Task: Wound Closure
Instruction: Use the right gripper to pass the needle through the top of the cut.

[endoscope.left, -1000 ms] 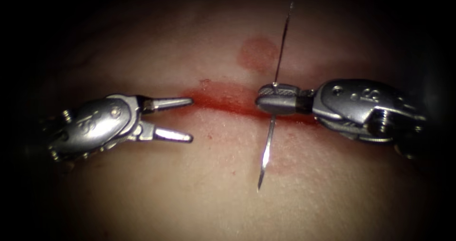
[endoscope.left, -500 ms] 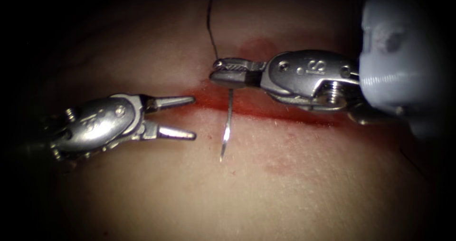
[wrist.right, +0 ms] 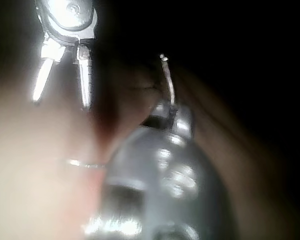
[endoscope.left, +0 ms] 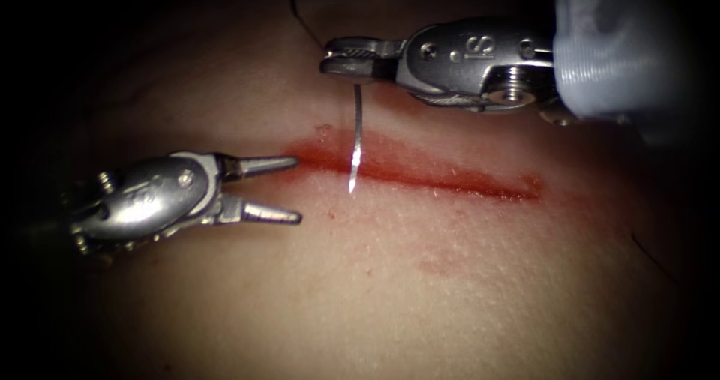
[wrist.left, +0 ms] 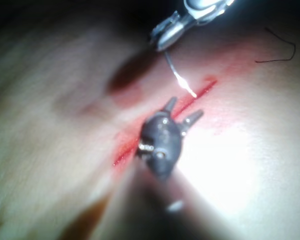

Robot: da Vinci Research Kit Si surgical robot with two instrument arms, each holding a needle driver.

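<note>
Left hand [endoscope.left: 300, 187]: bright polished metal, glossy with hard highlights, jaw tips tapered and finely ridged on the inner faces; darker and duller-looking from the left wrist camera [wrist.left: 184, 111]. Right hand [endoscope.left: 330, 58]: same shiny steel finish, fine cross-hatched ridging along one jaw face, engraved marks on the smooth wrist housing. Pale ribbed plastic sleeve [endoscope.left: 607, 50] behind that wrist, matt. Needle [endoscope.left: 356, 136]: thin, mirror-bright metal wire, gleaming near the point. Thread [endoscope.left: 300, 16]: dark, fine, matt filament. Tissue [endoscope.left: 420, 297]: pale pinkish, moist, softly sheened, finely pebbled and pored skin texture. Cut [endoscope.left: 420, 169]: wet and glossy with red fluid [endoscope.left: 465, 179], smeared thin and duller on the surrounding surface.
</note>
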